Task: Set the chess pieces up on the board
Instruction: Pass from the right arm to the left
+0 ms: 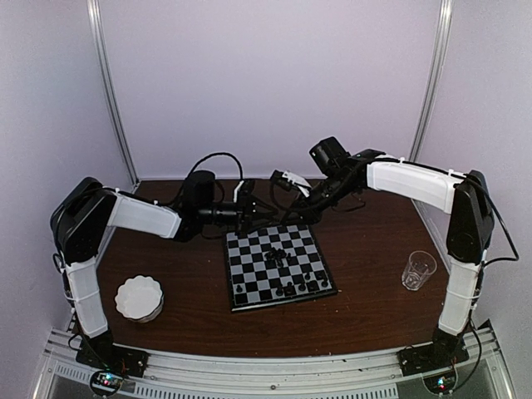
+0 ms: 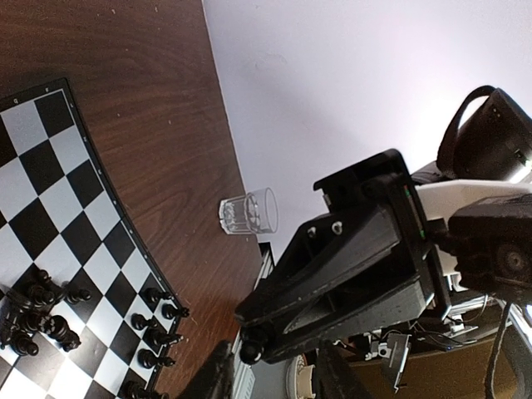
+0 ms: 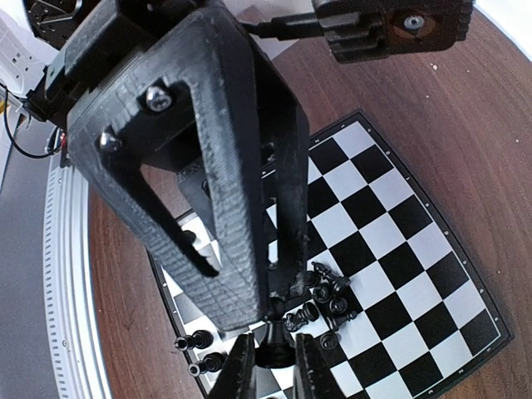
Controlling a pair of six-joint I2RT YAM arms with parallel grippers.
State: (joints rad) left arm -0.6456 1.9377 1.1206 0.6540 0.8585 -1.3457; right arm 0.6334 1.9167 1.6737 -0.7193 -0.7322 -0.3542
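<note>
The board [image 1: 249, 287] lies flat at mid-table. Black chess pieces [image 1: 278, 252] lie jumbled near its middle, and others stand along its near edge [image 1: 301, 285]. Both arms meet above the board's far edge. My right gripper [image 3: 276, 359] is shut on the base of a black pawn [image 3: 274, 337]. In the left wrist view that pawn [image 2: 248, 353] shows as a round knob at the right gripper's tip. My left gripper [image 2: 274, 367] is open, one finger either side of the pawn and not touching it. Its fingers [image 3: 224, 208] hide part of the board [image 3: 399, 216].
A clear drinking glass [image 1: 418, 268] stands right of the board. A white scalloped dish [image 1: 139, 298] sits at the front left. Cables loop behind the left wrist [image 1: 218, 166]. Metal frame posts rise at the back corners [image 1: 112, 100].
</note>
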